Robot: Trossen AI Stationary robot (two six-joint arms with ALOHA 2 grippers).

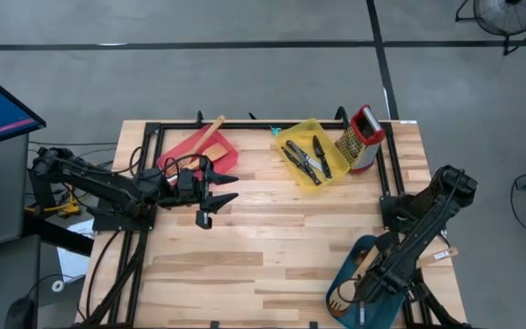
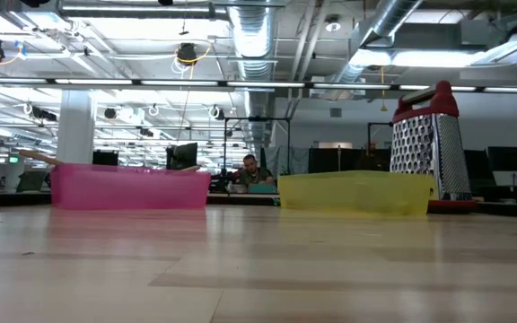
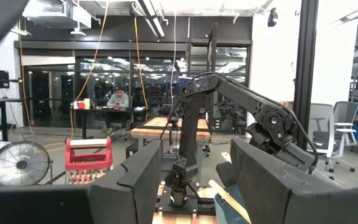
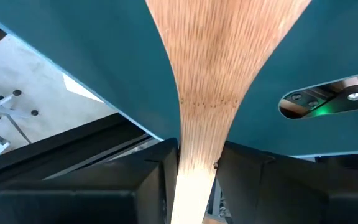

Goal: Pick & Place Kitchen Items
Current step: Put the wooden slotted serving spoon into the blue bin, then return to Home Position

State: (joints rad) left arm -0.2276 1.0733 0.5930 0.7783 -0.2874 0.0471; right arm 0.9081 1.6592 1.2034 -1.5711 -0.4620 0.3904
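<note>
My right gripper (image 1: pixel 356 294) reaches down into the teal tray (image 1: pixel 347 265) at the table's near right corner and is shut on a pale wooden spatula (image 4: pixel 222 56), whose blade spreads out over the tray's floor. My left gripper (image 1: pixel 230 186) hovers open and empty above the table's left part, just near of the red tray (image 1: pixel 179 149), pointing toward the table's right. A wooden spatula (image 1: pixel 211 134) lies in the red tray, its handle over the far rim. The yellow tray (image 1: pixel 329 134) holds dark-handled knives (image 1: pixel 307 160). My right gripper pinches the wooden spatula's narrow handle (image 4: pixel 194 158) between its two fingers (image 4: pixel 151 177), just below where the handle flares into the blade. The fingers slant down from above and lie along the handle. Whether the blade rests on the teal tray I cannot tell.
A steel box grater with a red top (image 1: pixel 363 137) stands at the far right beside the yellow tray. Black frame rails (image 1: pixel 386 174) run along the table's edges. Bare wood (image 1: pixel 272 238) lies between the two arms.
</note>
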